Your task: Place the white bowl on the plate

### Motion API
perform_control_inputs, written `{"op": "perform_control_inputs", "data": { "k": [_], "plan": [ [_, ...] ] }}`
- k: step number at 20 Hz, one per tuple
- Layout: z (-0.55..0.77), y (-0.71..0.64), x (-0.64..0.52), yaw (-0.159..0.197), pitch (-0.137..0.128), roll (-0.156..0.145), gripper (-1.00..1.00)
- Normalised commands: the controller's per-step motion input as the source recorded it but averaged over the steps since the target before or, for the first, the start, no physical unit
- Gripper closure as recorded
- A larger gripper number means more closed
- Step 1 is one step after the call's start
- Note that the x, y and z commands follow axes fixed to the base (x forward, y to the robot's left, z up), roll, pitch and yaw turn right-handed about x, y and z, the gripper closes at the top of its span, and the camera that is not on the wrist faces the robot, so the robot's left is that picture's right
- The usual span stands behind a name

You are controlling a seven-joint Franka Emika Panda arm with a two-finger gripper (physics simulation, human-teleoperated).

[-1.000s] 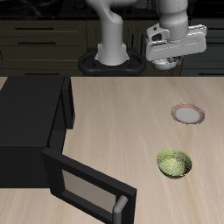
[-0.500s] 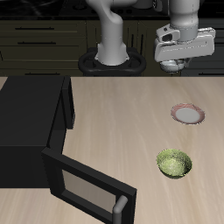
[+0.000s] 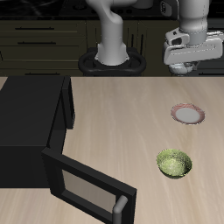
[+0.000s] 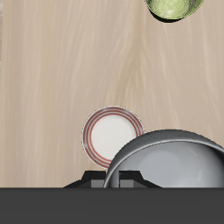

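Exterior view: the gripper (image 3: pixel 185 63) hangs high above the table (image 3: pixel 122 114), farther back than the plate (image 3: pixel 187 114). The white bowl (image 3: pixel 184 66) sits at its fingers, mostly hidden by them. The plate lies flat, the green bowl (image 3: pixel 173 163) nearer the table's front edge, the open microwave (image 3: pixel 35 122) well apart.

Wrist view: the white bowl (image 4: pixel 166 160) is clamped in the closed fingers, upright, mouth facing the camera, overlapping the plate's (image 4: pixel 110 136) rim. Being round, it has no long axis.

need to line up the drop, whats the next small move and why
Probably bring the claw forward over the plate, then lower. The white bowl is held high above the table, and the wrist view shows the plate only partly under it, so it isn't centred yet.
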Motion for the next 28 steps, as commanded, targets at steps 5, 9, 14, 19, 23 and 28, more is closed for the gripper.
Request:
{"op": "perform_control_inputs", "data": {
  "k": [5, 9, 14, 19, 23, 28],
  "plan": [
    [-0.27, 0.08, 0.01, 0.038, 0.015, 0.009, 1.00],
    [-0.27, 0.03, 0.04, 0.001, 0.055, -0.004, 1.00],
    [-0.32, 0.09, -0.06, 0.027, 0.031, 0.013, 1.00],
    [-0.22, -0.01, 0.10, 0.007, 0.033, -0.012, 1.00],
    [-0.41, 0.13, 0.01, 0.039, 0.051, 0.000, 1.00],
    [-0.29, 0.08, 0.04, 0.032, 0.030, -0.008, 1.00]
  ]
}}
